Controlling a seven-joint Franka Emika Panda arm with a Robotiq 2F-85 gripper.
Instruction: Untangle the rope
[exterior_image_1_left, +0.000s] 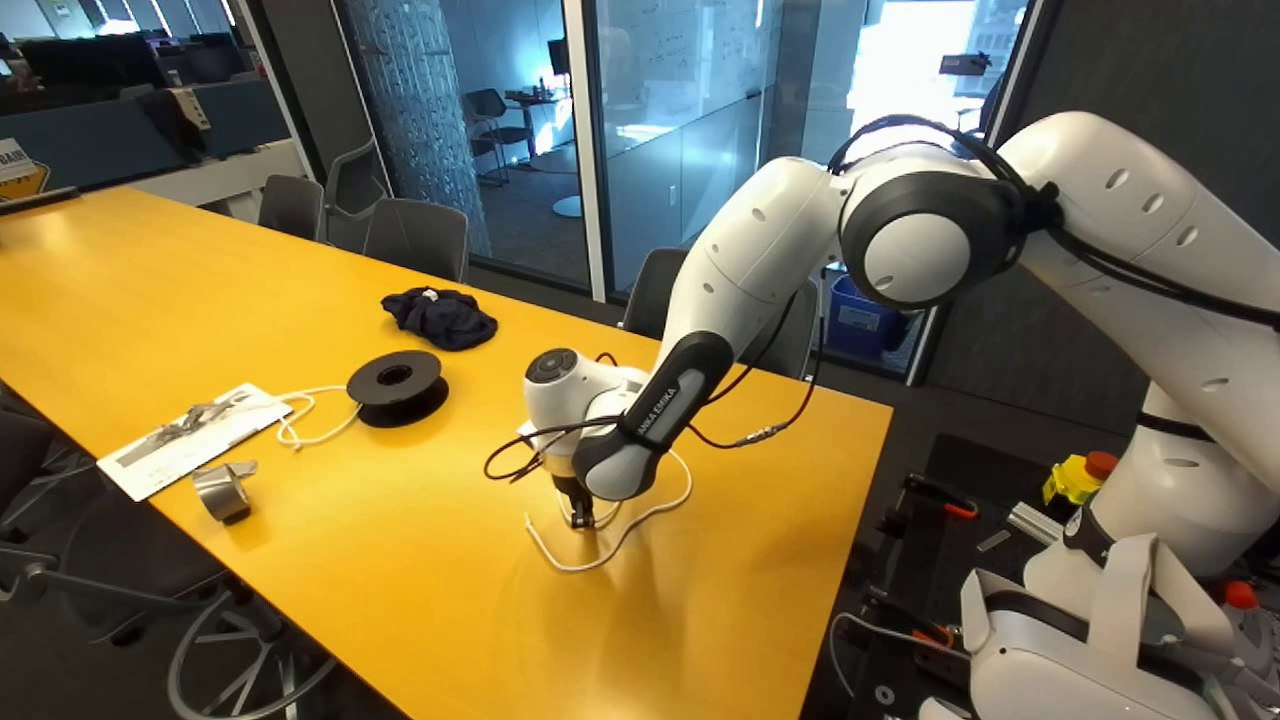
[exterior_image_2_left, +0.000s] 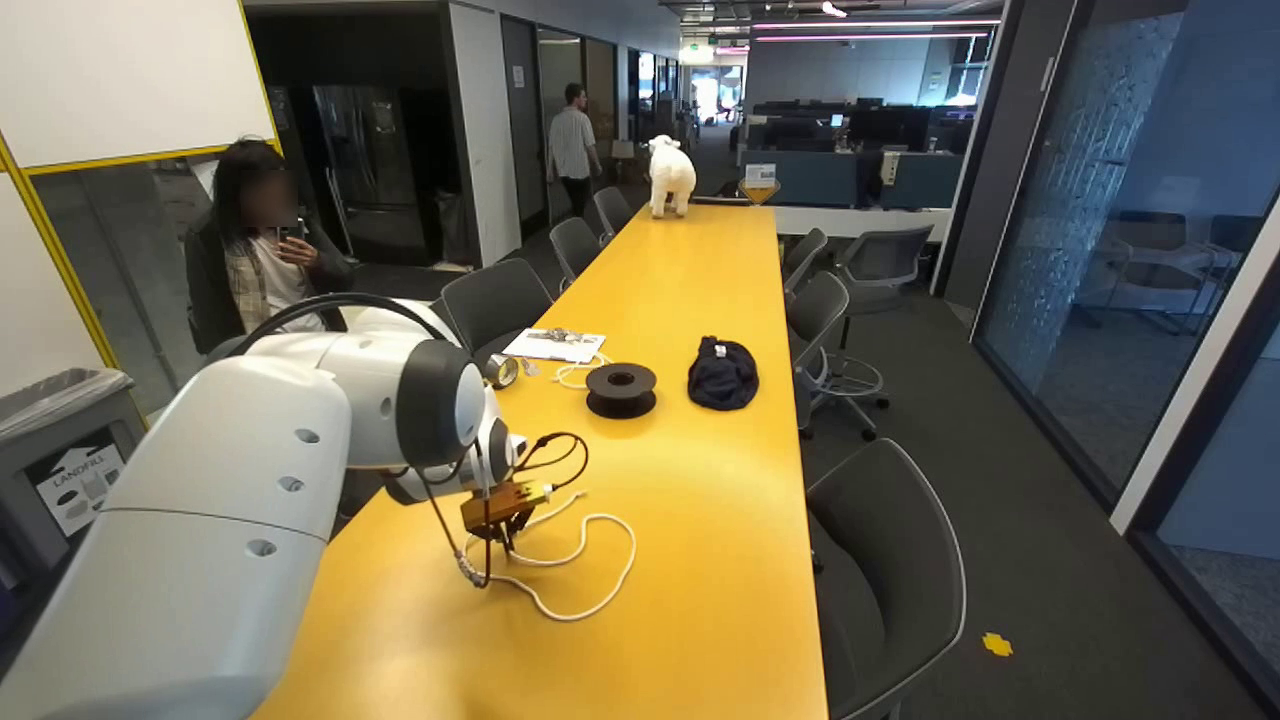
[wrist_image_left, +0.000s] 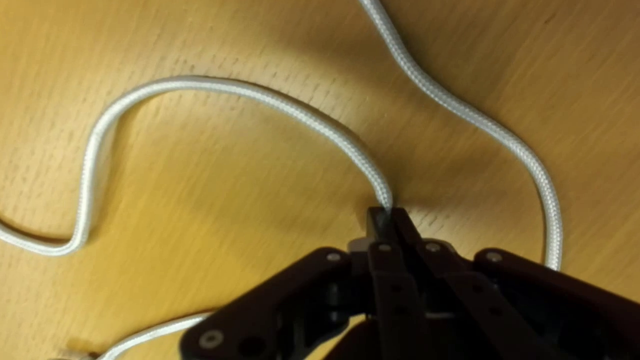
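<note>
"Dark grey chairs (exterior_image_1_left: 416, 238) line both sides of a long yellow wooden desk (exterior_image_1_left: 700, 620), with a clear glass partition (exterior_image_1_left: 660, 110) beyond. Where is the thin white braided rope (wrist_image_left: 240, 89)?"

"On the desk, beneath the jointed white robot arm (exterior_image_1_left: 745, 235), lying in loose curves around the black two-fingered pincer (wrist_image_left: 388, 213)."

"And what is the pincer doing?"

"Pointing down, its jaws drawn together on a strand of the rope, pinched right at the tips. Whether those tips touch the wood, I cannot tell."

"How does the rope run in the wrist view?"

"From the left edge it makes a tight bend, rises into a broad arch and comes round to the jaws. Another stretch winds from the top edge down the right side, and a third shows at lower left; both pass out of sight behind the pincer."

"What shares the desk with it?"

"Farther along, a round black spool (exterior_image_1_left: 398, 390), a second white cord (exterior_image_1_left: 325, 437) curling between it and a flat white strip (exterior_image_1_left: 195, 450) bearing small grey items (exterior_image_1_left: 185, 428). Just beside the strip sits a silver-grey tape roll (exterior_image_1_left: 216, 490); near the spool lies a crumpled navy cloth (exterior_image_1_left: 442, 320)."
</note>
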